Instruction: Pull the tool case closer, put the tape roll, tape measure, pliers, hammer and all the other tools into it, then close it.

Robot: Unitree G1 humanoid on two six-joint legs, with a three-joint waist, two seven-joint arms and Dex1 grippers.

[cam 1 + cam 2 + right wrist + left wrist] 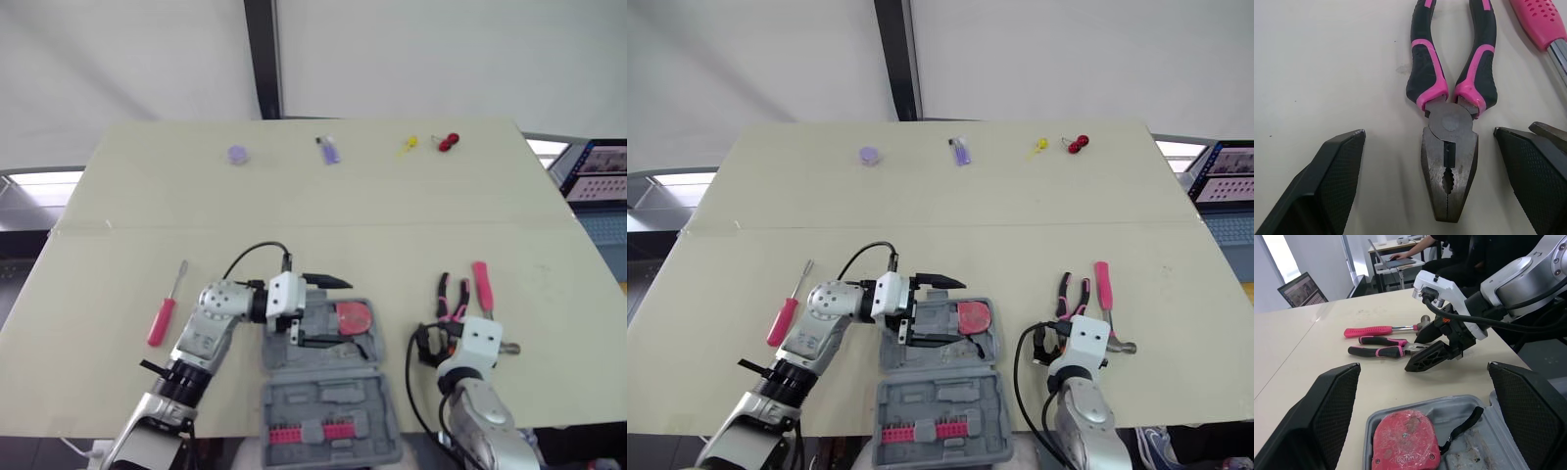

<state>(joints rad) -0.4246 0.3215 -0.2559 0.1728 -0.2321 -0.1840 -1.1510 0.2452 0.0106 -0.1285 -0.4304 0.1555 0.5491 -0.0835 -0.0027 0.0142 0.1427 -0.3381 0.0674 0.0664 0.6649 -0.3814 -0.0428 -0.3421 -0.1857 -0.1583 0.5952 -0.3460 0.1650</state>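
Evidently the pliers [1452,161] are being addressed: their head is framed, untouched, within the widely spread right pincer [1427,133]. Closure is judged necessary next; the left pincer [1424,366] is held wide over the tape measure [1404,440].

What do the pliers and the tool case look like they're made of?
Pliers: head looks like dark, dull steel, going by the grey sheen and cut teeth; handles wear black-and-pink sleeves, probably matte rubber or plastic. Tool case: likely moulded grey plastic, matte, judging by its shaped recesses.
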